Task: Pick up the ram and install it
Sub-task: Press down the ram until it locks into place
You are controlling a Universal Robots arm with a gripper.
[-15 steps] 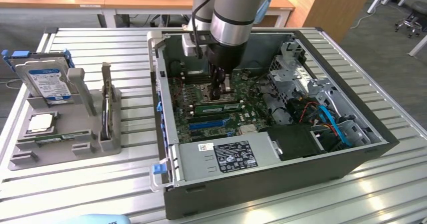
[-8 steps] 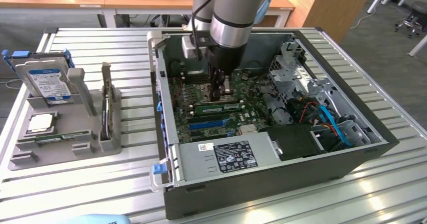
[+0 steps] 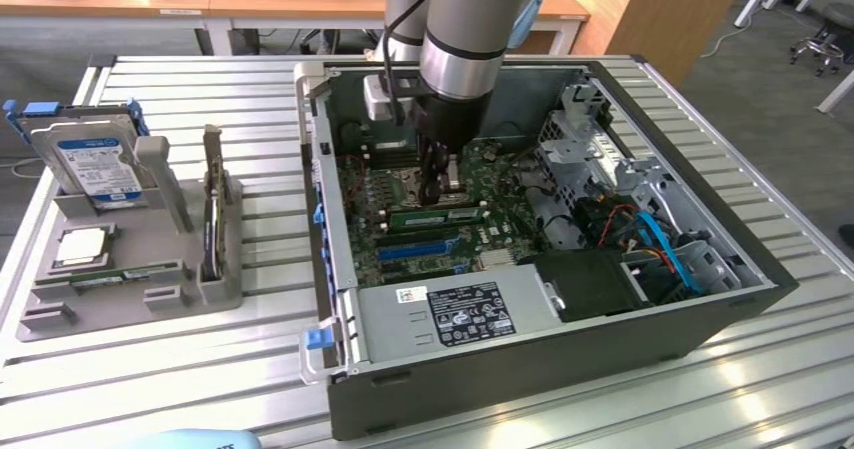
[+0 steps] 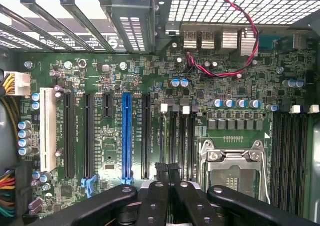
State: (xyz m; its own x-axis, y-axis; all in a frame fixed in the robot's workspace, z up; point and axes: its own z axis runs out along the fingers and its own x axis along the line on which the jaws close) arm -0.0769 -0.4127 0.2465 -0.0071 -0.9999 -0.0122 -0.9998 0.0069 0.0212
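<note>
Down inside the open PC case (image 3: pixel 534 364), middle of the exterior view, the gripper (image 3: pixel 434 187) hangs right over the motherboard (image 3: pixel 400 184) with its fingers pressed together. Nothing is clamped between them as far as I can see. In the wrist view, the gripper (image 4: pixel 167 170) has its two black fingertips (image 4: pixel 161 167) side by side above the short bank of memory slots (image 4: pixel 180 141), next to the empty CPU socket (image 4: pixel 232 168).

The ram (image 3: pixel 434 213) looks like that green strip running across the board just under the gripper tip in the exterior view. To me it reads as sitting in a slot. Whether the fingers are actually touching its top edge, I honestly can't tell.

Handling-wise, my guess is it's a light, stiff, thin board that won't flex much but is easy to damage. I'd grip the long flat sides near the middle of its length and keep off the contact edge. Any pushing should go straight down on the top edge, since a tilt could bind it in the slot.

Over on the exterior view's left there's the grey parts tray (image 3: pixel 120 314) with the hard drive (image 3: pixel 94 159) standing up and the square processor (image 3: pixel 83 247) lying flat.
</note>
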